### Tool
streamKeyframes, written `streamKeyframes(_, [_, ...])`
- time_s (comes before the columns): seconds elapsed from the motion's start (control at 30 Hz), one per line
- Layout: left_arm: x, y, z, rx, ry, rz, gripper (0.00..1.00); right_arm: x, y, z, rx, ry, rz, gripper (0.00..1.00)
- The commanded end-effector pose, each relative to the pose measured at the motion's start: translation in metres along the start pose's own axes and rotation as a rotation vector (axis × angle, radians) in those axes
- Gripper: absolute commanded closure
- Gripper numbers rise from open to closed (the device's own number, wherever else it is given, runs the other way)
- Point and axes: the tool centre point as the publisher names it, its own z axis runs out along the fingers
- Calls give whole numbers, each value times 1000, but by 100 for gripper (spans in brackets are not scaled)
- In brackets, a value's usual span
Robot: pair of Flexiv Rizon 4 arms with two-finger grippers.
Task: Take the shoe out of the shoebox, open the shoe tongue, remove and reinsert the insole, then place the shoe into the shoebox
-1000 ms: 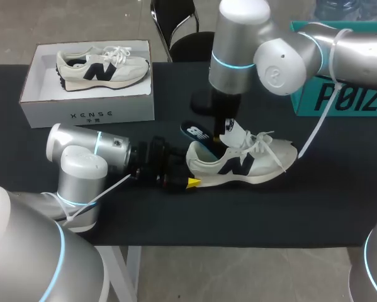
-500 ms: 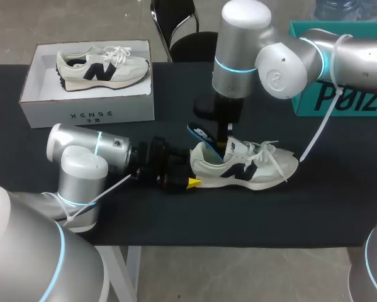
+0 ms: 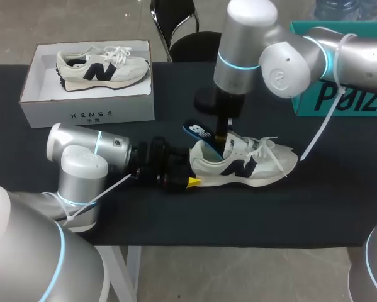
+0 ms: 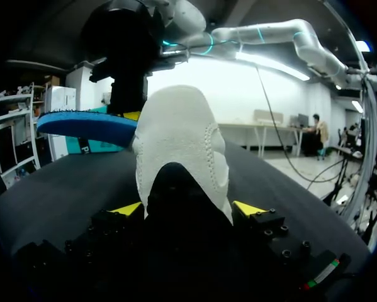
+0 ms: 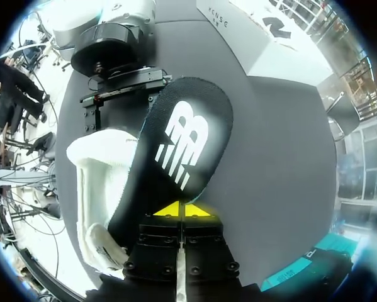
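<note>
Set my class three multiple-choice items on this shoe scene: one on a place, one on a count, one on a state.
1. Where does the spare shoe lie?
A. in the white shoebox
B. on the teal box
C. under an arm

2. How many shoes show in the head view?
A. one
B. two
C. three

3. What state is the right tool in?
A. open
B. shut on the insole
C. shut on a lace

Answers:
1 A, it rests inside the box's walls.
2 B, one is boxed and the other shoe lies outside the box.
3 B, its yellow tips pinch the insole's side edge.
</note>
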Motion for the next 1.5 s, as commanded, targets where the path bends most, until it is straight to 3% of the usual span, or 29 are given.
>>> streamKeyframes(0.03, [2,3,3,0,2,3,100,-3,1,1,-13,-12,4,100])
streamKeyframes(0.4, [2,3,3,0,2,3,100,-6,-3,-3,-43,-28,23,100])
streamKeyframes(1.2, [2,3,3,0,2,3,100,-22,9,-33,-94,-98,29,100])
streamKeyframes(1.5, [2,3,3,0,2,3,100,-16,7,-26,-106,-87,28,100])
